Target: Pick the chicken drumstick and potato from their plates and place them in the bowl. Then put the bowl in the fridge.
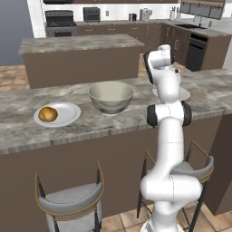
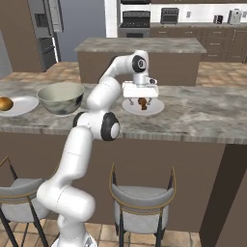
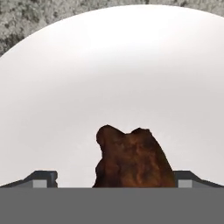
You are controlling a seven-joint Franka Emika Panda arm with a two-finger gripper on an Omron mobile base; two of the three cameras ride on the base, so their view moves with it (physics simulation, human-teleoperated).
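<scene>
A: Where do we have the drumstick (image 3: pixel 131 159)?

B: On the right-hand plate (image 2: pixel 155 108), far side of the counter (image 2: pixel 202 116). Our gripper (image 2: pixel 142 102) hangs right over it, jaws spread wide, one finger on each side, grasping nothing.

A: Which way does it point?

B: We cannot tell its long axis; in the hand view it's a lumpy brown mass. The potato (image 1: pixel 47 113) sits on the left plate (image 1: pixel 68 113), with the bowl (image 1: pixel 111 97) between the plates.

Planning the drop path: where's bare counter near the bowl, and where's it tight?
Bare counter lies right of the drumstick's plate. A narrow strip separates the bowl from the potato plate, and a wider one from the drumstick's plate. Tight there: the open gripper straddles the chicken drumstick.
</scene>
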